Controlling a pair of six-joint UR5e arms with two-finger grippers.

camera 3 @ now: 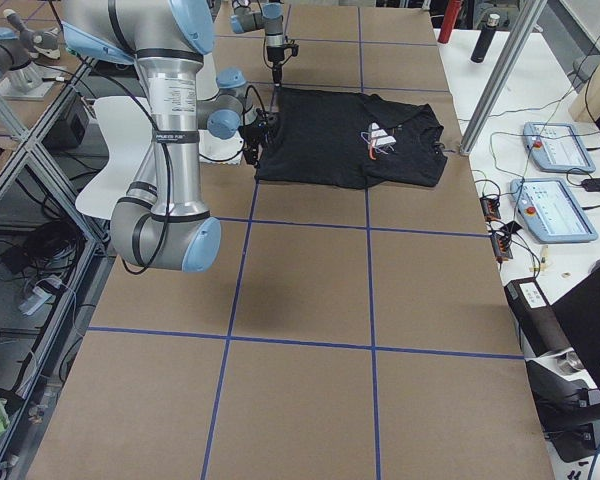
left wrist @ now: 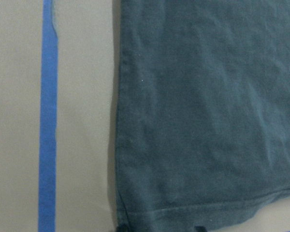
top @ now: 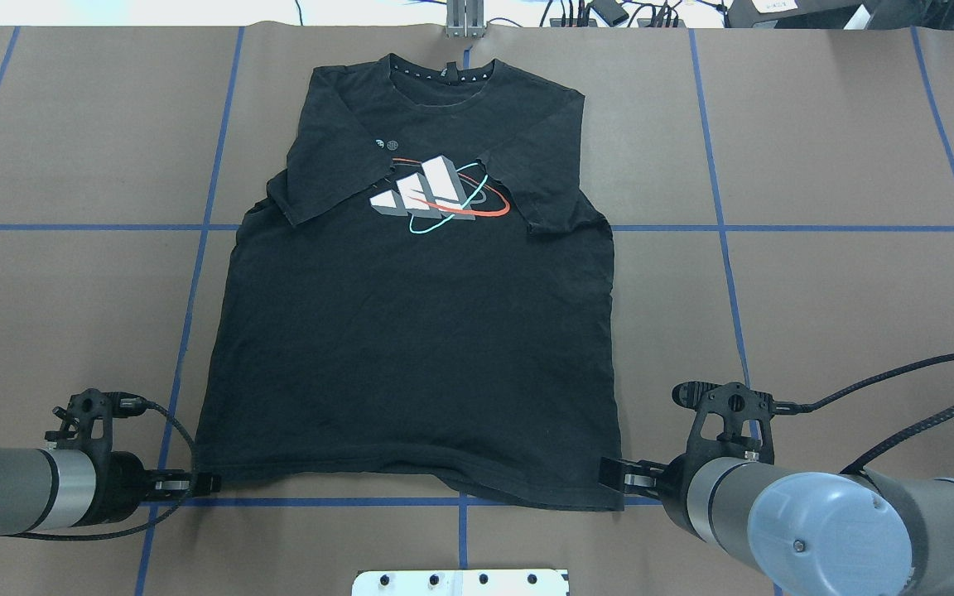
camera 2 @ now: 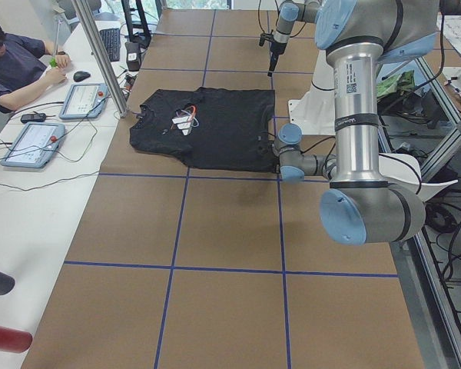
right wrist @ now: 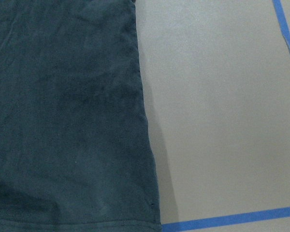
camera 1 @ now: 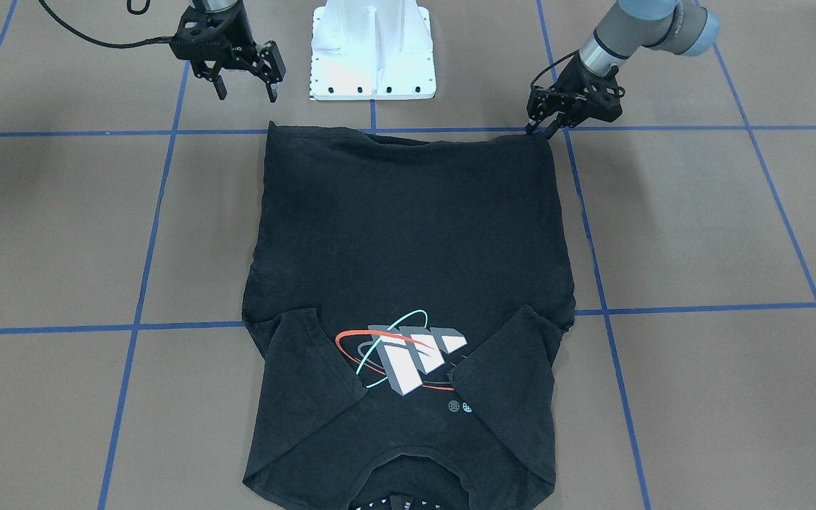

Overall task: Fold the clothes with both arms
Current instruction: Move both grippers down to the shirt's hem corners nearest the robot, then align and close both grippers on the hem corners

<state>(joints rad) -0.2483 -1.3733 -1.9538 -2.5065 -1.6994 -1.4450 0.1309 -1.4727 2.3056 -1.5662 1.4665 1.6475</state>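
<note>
The black t-shirt (camera 1: 408,227) lies flat and face up on the brown table, hem towards me, collar at the far edge (top: 444,70). Both short sleeves are folded inward, next to the white, red and teal graphic (top: 436,194). My left gripper (camera 1: 541,129) is low at the hem's left corner (top: 205,482). Its dark fingertips (left wrist: 121,227) show apart at the hem edge, half open and closing. My right gripper (camera 1: 246,91) is open and empty, just off the hem's right corner (top: 609,478). The right wrist view shows that corner of the shirt (right wrist: 63,121) with no fingers in view.
The white pedestal base (camera 1: 372,49) stands just behind the hem. Blue tape lines (top: 460,501) grid the brown table. An operator (camera 2: 15,61) sits at a side bench with tablets and cables beyond the collar end. Bare table lies to the left and right of the shirt.
</note>
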